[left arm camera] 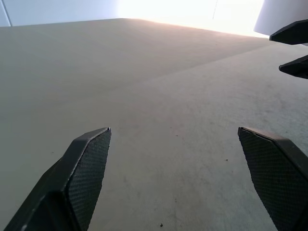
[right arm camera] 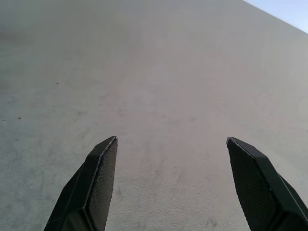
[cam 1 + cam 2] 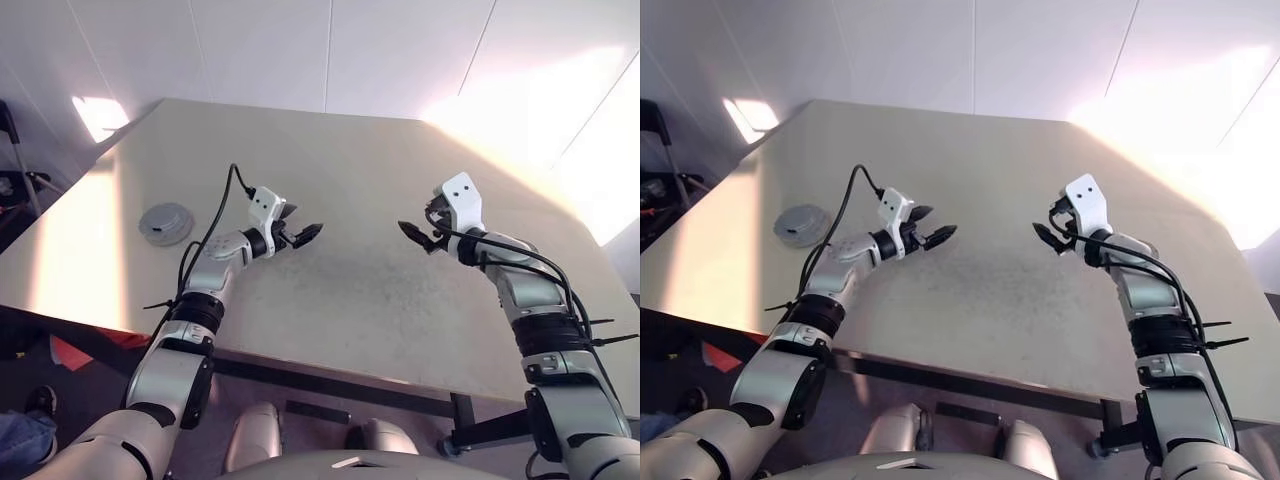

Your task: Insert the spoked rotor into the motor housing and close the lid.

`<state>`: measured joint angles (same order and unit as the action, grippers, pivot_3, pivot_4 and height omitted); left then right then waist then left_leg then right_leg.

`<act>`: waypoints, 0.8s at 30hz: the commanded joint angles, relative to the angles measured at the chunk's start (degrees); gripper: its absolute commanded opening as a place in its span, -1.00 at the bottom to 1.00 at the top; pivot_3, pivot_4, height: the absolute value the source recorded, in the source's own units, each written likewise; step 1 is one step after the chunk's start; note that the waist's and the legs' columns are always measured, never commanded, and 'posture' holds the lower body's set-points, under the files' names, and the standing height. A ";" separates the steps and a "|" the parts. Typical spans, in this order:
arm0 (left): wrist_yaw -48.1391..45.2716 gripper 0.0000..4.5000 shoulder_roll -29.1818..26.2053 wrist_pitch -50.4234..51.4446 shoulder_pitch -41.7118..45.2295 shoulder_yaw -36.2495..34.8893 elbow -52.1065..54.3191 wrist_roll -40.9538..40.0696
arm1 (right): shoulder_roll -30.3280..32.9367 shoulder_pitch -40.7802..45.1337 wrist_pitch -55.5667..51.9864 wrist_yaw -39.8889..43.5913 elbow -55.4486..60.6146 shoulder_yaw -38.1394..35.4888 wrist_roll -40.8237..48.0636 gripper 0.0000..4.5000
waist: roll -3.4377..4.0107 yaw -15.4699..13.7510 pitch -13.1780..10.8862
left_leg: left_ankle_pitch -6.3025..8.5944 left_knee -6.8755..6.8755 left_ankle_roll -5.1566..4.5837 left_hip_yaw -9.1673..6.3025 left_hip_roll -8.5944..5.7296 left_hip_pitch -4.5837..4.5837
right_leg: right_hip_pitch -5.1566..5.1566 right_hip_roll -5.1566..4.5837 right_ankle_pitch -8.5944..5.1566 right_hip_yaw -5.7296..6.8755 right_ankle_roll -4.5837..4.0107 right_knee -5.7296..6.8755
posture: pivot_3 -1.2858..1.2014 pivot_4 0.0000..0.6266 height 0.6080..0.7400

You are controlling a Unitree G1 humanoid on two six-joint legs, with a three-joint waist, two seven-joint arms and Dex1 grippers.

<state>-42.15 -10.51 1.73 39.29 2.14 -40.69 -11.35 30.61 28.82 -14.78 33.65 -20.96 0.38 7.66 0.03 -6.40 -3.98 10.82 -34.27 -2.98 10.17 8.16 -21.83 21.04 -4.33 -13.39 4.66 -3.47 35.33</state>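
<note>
A silvery-grey round motor housing with its lid (image 3: pixel 166 222) on lies on the beige table (image 3: pixel 350 150) near its left edge, just to the left of my left arm. The spoked rotor is out of view; I cannot tell whether anything sits under the lid. My left gripper (image 3: pixel 298 223) hovers over the table's middle, open and empty, pointing right. My right gripper (image 3: pixel 418 226) faces it from the right, also open and empty. In the left wrist view my own fingers (image 1: pixel 86 168) stand wide apart over bare tabletop, with the right gripper's fingertips (image 1: pixel 291 34) at the far edge.
The table's near edge (image 3: pixel 330 370) runs just under both forearms. A dark wheeled frame (image 3: pixel 15 170) stands on the floor past the table's left corner. Bright sunlight falls across the far right of the table.
</note>
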 commanded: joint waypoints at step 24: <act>2.02 0.99 0.99 -1.54 2.63 -1.68 1.25 0.19 | -1.69 3.93 3.37 -2.47 -4.27 -2.04 -0.96 0.82 | 0.01 0.10 -0.01 | 0.00 0.00 0.00 0.00 0.00 -0.02 | 0.02 0.00 0.00 0.00 0.00 0.00 | 0.03 -1.00 1.00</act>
<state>-40.49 -9.67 1.59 40.41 1.47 -40.70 -11.02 28.74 30.89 -12.79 31.41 -25.73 -0.12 6.89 0.04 -6.30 -3.99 10.82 -34.27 -2.99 10.17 8.16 -21.84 21.07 -4.33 -13.39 4.66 -3.47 35.33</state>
